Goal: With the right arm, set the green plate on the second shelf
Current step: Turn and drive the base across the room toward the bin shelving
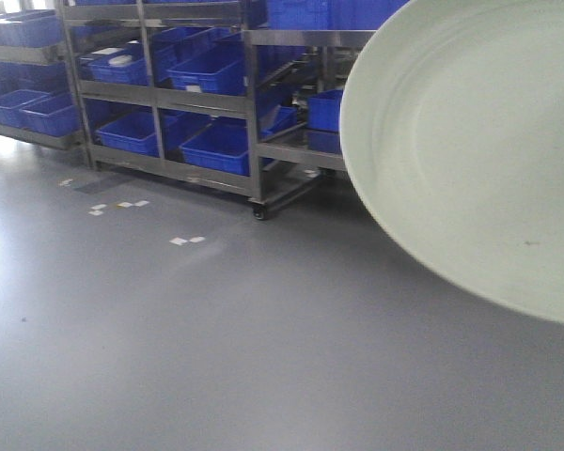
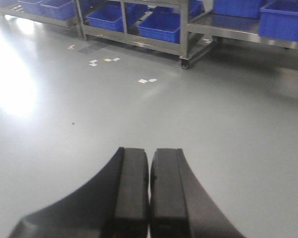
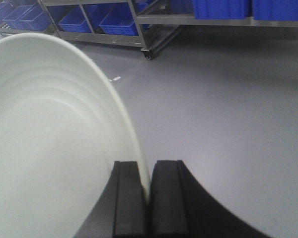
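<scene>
Plate (image 1: 470, 150) fills the right side of the front view, up in the air and close to the lens, its concave face turned toward the camera. It is not on any shelf yet.

Right gripper (image 3: 149, 193): jaws clamped on the plate (image 3: 49, 139) rim, one finger on each face. In the right wrist view the whole disc runs left and forward of the jaws and nothing lies to the right of them. The plate stands steeply tilted, close to on-edge, not flat.

Left gripper (image 2: 149, 188): fingers pressed together, nothing between them, hanging over bare floor (image 2: 213, 124). It plays no part here.

Rack (image 1: 254, 113) sits ahead across the floor, well apart from the plate, with most tiers full of blue bins (image 1: 207, 66). I can't tell from here which tier counts as second or how much free space it has.

My read: this is the carry phase, grasp done and placement not started. The key relation is the offset: the disc hangs wholly to one side of the jaws, so the far rim leads into the rack. The wrist needs to roll the plate level before it goes between tiers, or the rim will hit an upright or a bin.
</scene>
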`<state>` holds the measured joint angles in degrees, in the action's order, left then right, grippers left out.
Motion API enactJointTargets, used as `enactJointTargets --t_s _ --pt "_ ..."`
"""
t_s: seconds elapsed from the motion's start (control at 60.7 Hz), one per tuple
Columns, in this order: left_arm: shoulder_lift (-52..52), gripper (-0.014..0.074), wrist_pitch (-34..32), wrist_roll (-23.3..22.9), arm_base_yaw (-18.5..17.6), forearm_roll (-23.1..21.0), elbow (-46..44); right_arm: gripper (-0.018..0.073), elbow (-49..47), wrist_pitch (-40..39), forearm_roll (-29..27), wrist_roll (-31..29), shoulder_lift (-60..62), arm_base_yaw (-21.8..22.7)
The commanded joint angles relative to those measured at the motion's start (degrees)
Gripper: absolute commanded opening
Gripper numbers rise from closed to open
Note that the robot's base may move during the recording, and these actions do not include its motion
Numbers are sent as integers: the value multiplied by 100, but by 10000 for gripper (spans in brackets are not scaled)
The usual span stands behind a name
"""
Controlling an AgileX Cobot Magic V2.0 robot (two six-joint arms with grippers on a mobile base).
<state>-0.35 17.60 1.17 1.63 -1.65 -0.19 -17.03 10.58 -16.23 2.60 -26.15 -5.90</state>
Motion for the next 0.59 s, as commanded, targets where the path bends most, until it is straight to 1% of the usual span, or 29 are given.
enactJointTargets --t_s 0.0,0.577 --pt "-122 124 -465 1 -43 -35 229 56 -188 -587 -37 1 1 23" --pt "-122 124 -465 1 -43 -35 229 56 -188 -575 -37 1 1 23"
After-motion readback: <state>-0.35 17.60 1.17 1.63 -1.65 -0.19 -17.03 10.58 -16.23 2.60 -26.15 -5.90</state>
